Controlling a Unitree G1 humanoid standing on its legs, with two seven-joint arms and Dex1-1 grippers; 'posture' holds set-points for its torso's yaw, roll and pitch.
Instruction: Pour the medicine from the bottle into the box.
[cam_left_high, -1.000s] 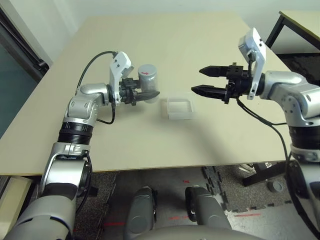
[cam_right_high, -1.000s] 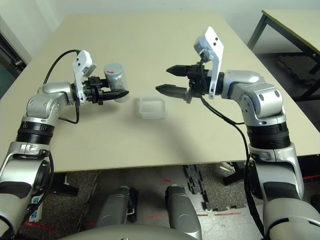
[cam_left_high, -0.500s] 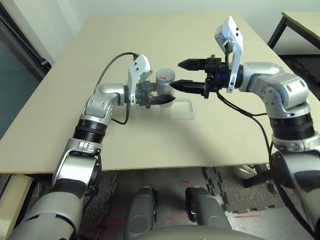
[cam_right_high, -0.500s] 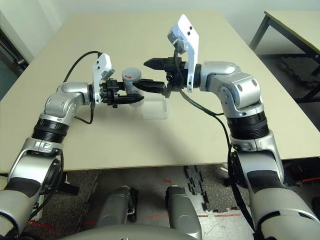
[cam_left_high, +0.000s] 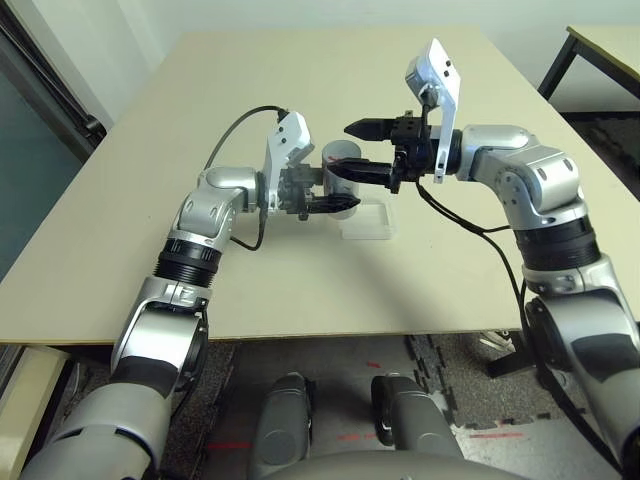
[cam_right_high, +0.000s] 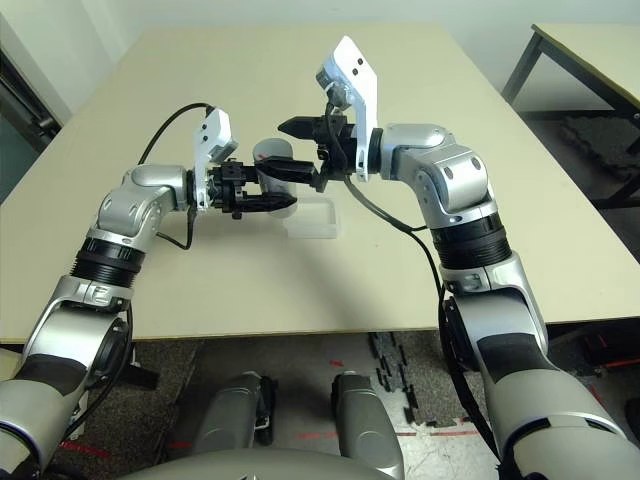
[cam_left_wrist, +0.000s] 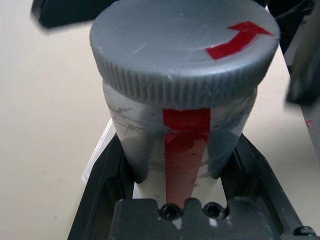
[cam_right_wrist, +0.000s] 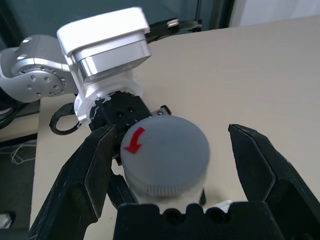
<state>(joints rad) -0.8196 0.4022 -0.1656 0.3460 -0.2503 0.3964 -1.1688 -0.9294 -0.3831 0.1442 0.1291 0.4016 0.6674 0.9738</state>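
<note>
A: Left wrist view first: what is gripped there?

B: The bottle (cam_left_wrist: 182, 125) is seen pinched low on its body by the left claw (cam_left_high: 335, 203), one black finger pressed against each side. Its grey cap (cam_left_wrist: 185, 42) is on, marked with a red arrow, and a red strip runs down the label.

A: How is the bottle placed over the table (cam_left_high: 330, 90)?

B: From the head views it is held upright above the table, just beside the box (cam_left_high: 368, 222), on the box's left. The box lies flat on the table and is touched by neither claw.

A: And the right claw (cam_left_high: 350, 150)?

B: It is spread wide. In the right wrist view its two fingers (cam_right_wrist: 75, 175) are seen standing to either side of the cap, with a clear gap on one side; whether the other finger touches the cap cannot be told. In the head views one finger is seen above the cap and the other in front of it.

A: How are the arms set?

B: Both forearms are brought together over the middle of the table, the claws pointed toward each other.

A: Is the medicine seen?

B: It cannot be made out; the bottle is capped.
</note>
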